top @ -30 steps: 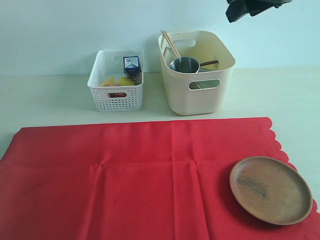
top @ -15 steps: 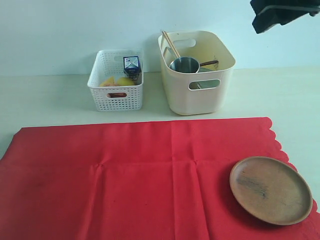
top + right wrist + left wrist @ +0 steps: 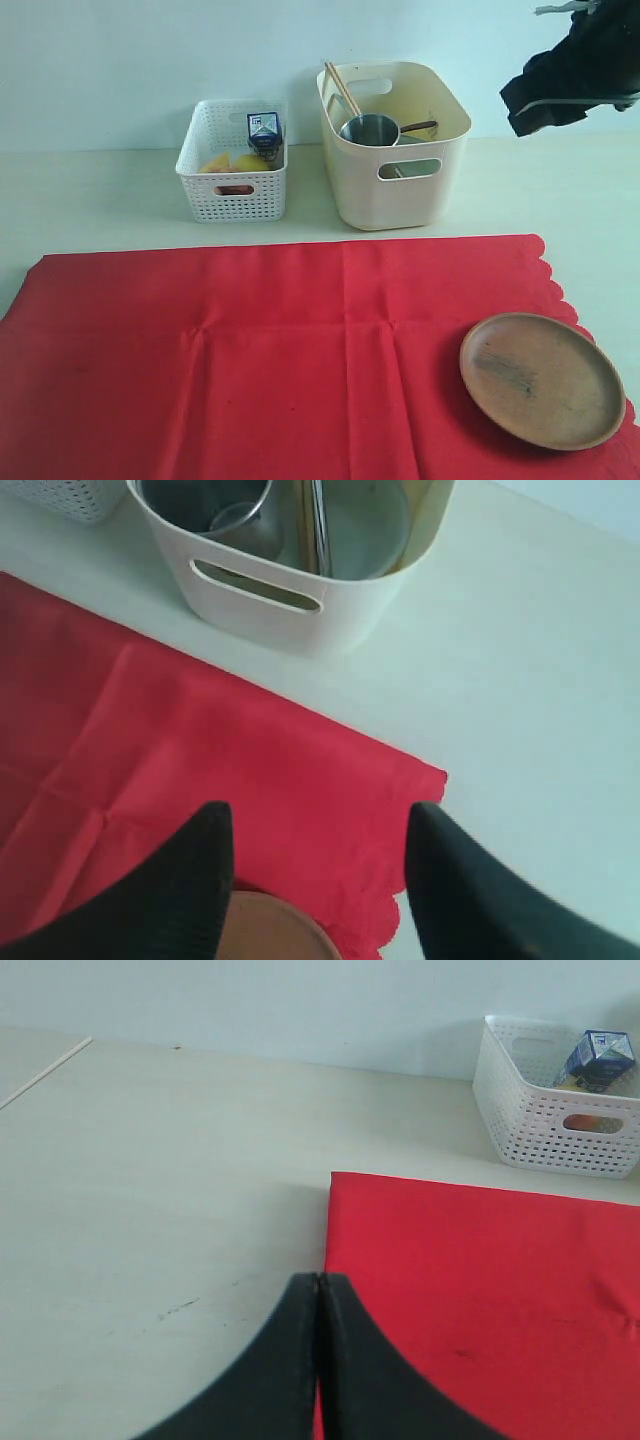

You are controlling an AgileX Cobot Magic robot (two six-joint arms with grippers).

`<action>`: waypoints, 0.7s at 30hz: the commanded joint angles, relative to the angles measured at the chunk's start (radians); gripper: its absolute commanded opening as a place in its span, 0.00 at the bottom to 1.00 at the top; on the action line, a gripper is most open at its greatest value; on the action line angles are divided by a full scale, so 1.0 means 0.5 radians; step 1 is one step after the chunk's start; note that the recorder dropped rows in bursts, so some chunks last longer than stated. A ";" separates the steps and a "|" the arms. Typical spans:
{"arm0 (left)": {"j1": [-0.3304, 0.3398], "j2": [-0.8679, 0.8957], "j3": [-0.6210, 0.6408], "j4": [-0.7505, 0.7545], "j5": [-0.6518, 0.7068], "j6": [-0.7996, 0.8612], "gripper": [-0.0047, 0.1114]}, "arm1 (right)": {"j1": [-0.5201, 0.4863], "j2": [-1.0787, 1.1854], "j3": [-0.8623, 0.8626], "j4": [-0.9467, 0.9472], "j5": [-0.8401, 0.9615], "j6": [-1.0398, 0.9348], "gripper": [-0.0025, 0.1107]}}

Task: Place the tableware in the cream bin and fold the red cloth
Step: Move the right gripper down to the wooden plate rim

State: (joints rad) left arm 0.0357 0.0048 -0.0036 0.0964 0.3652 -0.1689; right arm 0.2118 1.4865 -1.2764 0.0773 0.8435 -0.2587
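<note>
On the tabletop (image 3: 90, 190) the red cloth (image 3: 280, 350) lay flat and unfolded, long axis left to right, scalloped edge rightward. The cream bin (image 3: 395, 200) behind it held the steel cup (image 3: 368, 130) and leaning chopsticks (image 3: 341, 88); the brown plate (image 3: 541, 380) sat on the cloth's near right corner. The right gripper (image 3: 320, 815), jaws apart and empty, had swung rightward and lower, away from the bin toward the plate, seemingly the last piece outside; the left gripper (image 3: 318, 1290), jaws together, hung over the cloth's left edge.

No legible text, number or brand anywhere. Only blue-and-white printing on the milk carton (image 3: 264, 128), standing in the white perforated basket (image 3: 210, 200) toward the table's far edge, too small and blurred to read in either view showing it.
</note>
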 commanded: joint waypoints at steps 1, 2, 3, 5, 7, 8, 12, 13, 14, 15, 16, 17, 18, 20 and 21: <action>-0.004 -0.010 0.007 -0.003 -0.020 0.000 0.05 | -0.004 -0.014 0.030 -0.016 0.043 0.008 0.48; -0.004 -0.010 0.007 -0.003 -0.020 0.000 0.05 | -0.004 -0.014 0.043 -0.016 0.043 0.032 0.48; -0.004 -0.010 0.007 -0.003 -0.020 0.000 0.05 | -0.004 -0.014 0.066 -0.016 0.043 0.045 0.48; -0.004 -0.010 0.007 -0.003 -0.020 0.000 0.05 | -0.004 -0.014 0.112 -0.020 0.043 0.051 0.48; -0.004 -0.010 0.007 -0.003 -0.020 0.000 0.05 | -0.004 -0.014 0.162 -0.024 0.036 0.059 0.48; -0.004 -0.010 0.007 -0.003 -0.020 0.000 0.05 | -0.004 -0.014 0.187 -0.033 0.030 0.069 0.48; -0.004 -0.010 0.007 -0.003 -0.020 0.000 0.05 | -0.028 0.003 0.313 -0.194 -0.057 0.206 0.51; -0.004 -0.010 0.007 -0.003 -0.020 0.000 0.05 | -0.047 0.018 0.340 -0.226 -0.066 0.248 0.53; -0.004 -0.010 0.007 -0.003 -0.020 0.000 0.05 | -0.072 0.039 0.362 -0.239 -0.074 0.264 0.55; -0.004 -0.010 0.007 -0.003 -0.020 0.000 0.05 | -0.096 0.058 0.376 -0.239 -0.078 0.264 0.57; -0.004 -0.010 0.007 -0.003 -0.020 0.000 0.05 | -0.127 0.082 0.392 -0.239 -0.087 0.264 0.58; -0.004 -0.010 0.007 -0.003 -0.020 0.000 0.05 | -0.161 0.109 0.406 -0.239 -0.102 0.264 0.58; -0.004 -0.010 0.007 -0.003 -0.020 0.000 0.05 | -0.189 0.136 0.419 -0.234 -0.105 0.264 0.58; -0.004 -0.010 0.007 -0.003 -0.020 0.000 0.05 | -0.271 0.218 0.425 -0.202 -0.094 0.260 0.58; -0.004 -0.010 0.007 -0.003 -0.020 0.000 0.05 | -0.313 0.255 0.425 -0.195 -0.089 0.260 0.58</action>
State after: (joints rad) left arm 0.0357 0.0048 -0.0036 0.0964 0.3652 -0.1689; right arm 0.1063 1.5671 -1.0695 -0.0250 0.8104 -0.1343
